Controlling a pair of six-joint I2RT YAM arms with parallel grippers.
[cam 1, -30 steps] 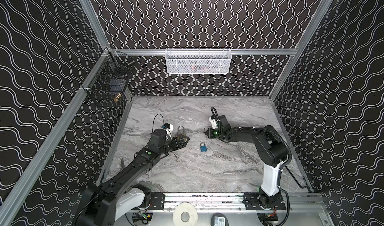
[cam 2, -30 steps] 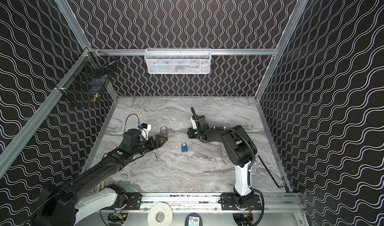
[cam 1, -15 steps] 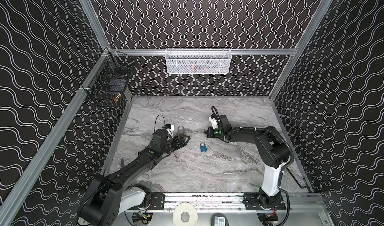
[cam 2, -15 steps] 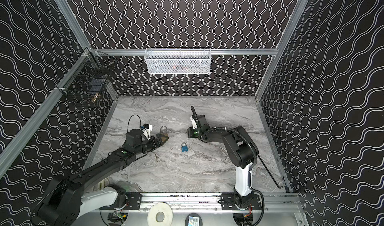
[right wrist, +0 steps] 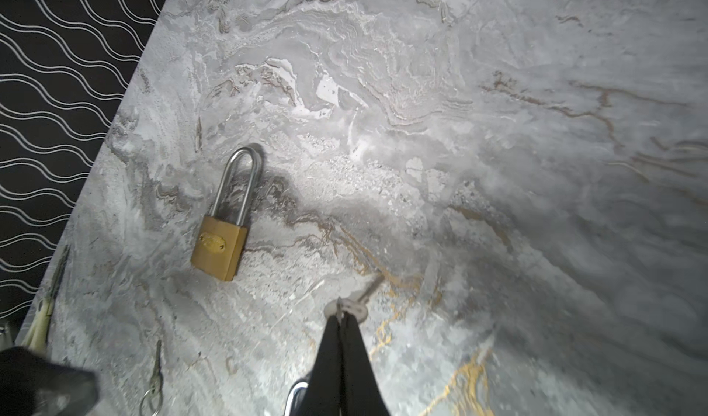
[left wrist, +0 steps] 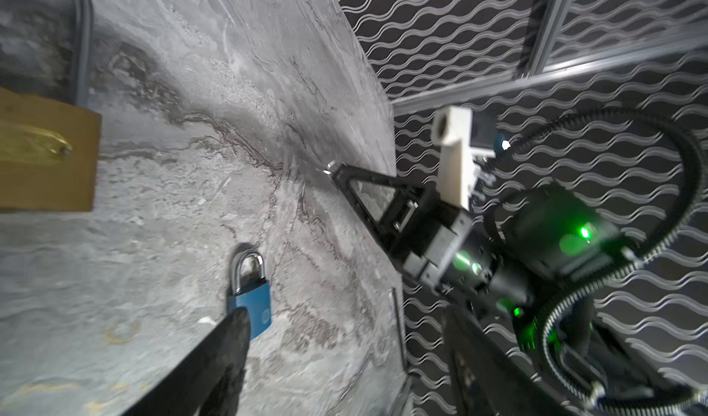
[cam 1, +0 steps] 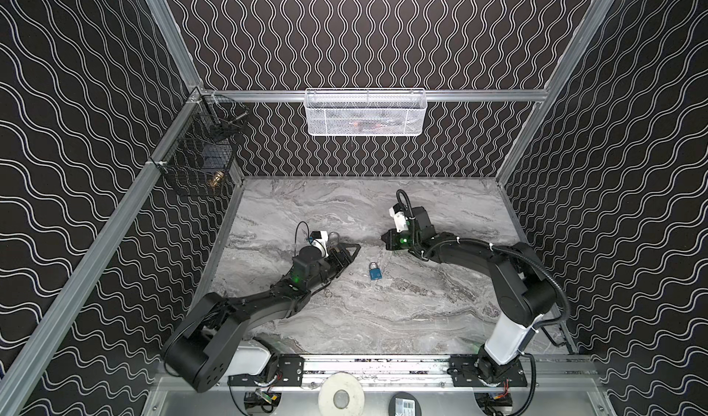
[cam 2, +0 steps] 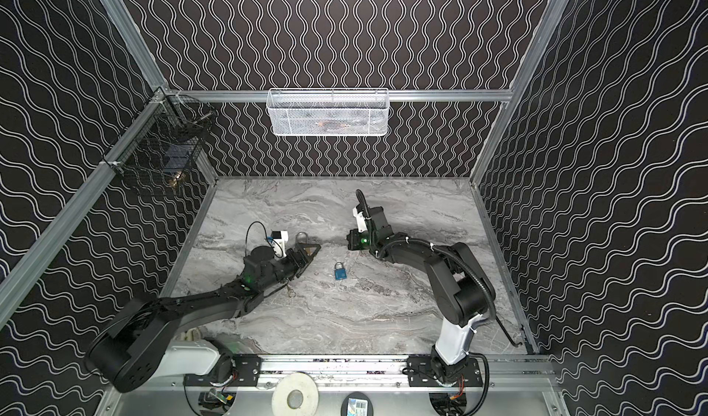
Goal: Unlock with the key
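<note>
The right end effector (right wrist: 342, 315) pinched a key (right wrist: 368, 288) by its head, while the left end effector (cam 1: 348, 254) stood spread open beside the brass padlock (right wrist: 219, 246).

Tabletop (cam 1: 402, 318) lies bare from blue padlock (cam 1: 375, 271) to the front rail (cam 1: 383, 365).

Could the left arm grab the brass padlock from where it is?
Probably yes. The left gripper is open right beside the brass padlock, with nothing seen between them. The right gripper, shut on a key, is well off to the side.
</note>
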